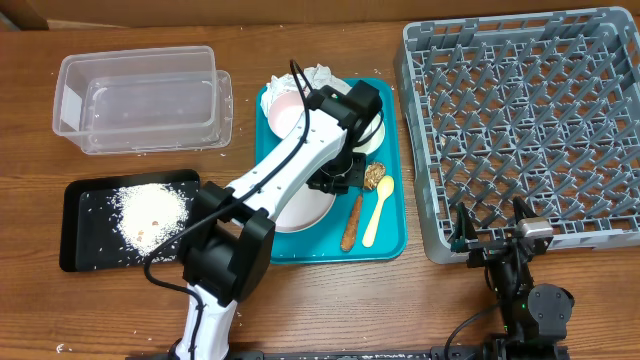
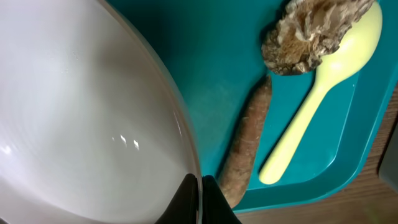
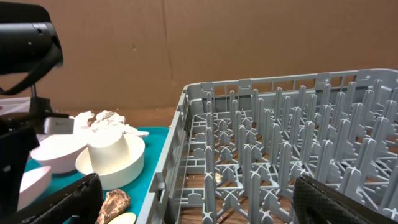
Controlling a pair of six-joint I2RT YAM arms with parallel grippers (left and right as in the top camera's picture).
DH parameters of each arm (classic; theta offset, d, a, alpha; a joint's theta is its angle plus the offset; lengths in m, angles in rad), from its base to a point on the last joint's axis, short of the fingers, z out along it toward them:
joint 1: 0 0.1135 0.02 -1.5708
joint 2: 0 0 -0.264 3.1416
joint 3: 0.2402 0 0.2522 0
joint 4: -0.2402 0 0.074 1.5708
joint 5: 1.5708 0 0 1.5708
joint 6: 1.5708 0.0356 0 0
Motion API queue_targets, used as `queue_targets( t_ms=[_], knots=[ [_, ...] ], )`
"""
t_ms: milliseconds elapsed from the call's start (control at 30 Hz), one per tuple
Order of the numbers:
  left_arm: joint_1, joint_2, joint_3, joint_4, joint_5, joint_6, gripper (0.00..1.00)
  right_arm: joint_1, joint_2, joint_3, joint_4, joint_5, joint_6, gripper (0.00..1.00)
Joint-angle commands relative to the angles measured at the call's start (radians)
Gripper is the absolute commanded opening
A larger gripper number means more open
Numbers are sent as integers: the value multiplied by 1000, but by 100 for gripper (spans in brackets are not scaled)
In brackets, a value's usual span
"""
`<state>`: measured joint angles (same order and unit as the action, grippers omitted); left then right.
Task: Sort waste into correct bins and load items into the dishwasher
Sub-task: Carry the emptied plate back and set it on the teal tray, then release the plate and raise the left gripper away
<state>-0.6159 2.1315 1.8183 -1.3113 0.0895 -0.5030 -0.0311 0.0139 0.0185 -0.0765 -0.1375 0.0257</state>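
Observation:
My left gripper (image 1: pixel 335 182) reaches over the teal tray (image 1: pixel 392 240) and is shut on the rim of a pale bowl (image 1: pixel 300 208). The left wrist view shows both jaws (image 2: pixel 200 199) pinching that glossy rim (image 2: pixel 81 106). Beside it lie a brown sausage-like stick (image 1: pixel 352 222) (image 2: pixel 249 143), a brown crumbly lump (image 1: pixel 374 175) (image 2: pixel 311 31) and the pale yellow spoon (image 1: pixel 375 215) (image 2: pixel 311 112). A pink bowl (image 1: pixel 285 112), a white cup (image 3: pixel 107 149) upside down on a plate (image 3: pixel 127 171), and white napkins (image 1: pixel 317 77) sit at the tray's back. My right gripper (image 1: pixel 490 232) (image 3: pixel 199 208) is open and empty at the grey rack's (image 1: pixel 520 120) front edge.
A clear plastic tub (image 1: pixel 145 100) stands at the back left. A black tray (image 1: pixel 85 200) in front of it holds a heap of white rice (image 1: pixel 150 212). The grey rack (image 3: pixel 280 143) fills the right side. No red wrapper shows.

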Motion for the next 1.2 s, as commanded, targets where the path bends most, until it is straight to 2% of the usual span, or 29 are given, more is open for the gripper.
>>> queue_targets(
  t_ms=[0,133,400,767,1000,1167],
  knots=[
    [-13,20,-4,-1,39,-14,4,0,-10,-10,4,10,0,100],
    [-13,19,-4,-3,39,-6,12,0,-10,-10,4,10,0,100],
    [-12,19,-2,-18,39,2,18,0,-10,-10,4,10,0,100],
    [-11,19,142,-151,27,20,17,0,-10,-10,4,10,0,100],
    [-11,19,165,-177,22,35,17,0,-10,-10,4,10,0,100],
    [3,15,264,-227,-73,32,16,0,-10,-10,4,10,0,100]
  ],
)
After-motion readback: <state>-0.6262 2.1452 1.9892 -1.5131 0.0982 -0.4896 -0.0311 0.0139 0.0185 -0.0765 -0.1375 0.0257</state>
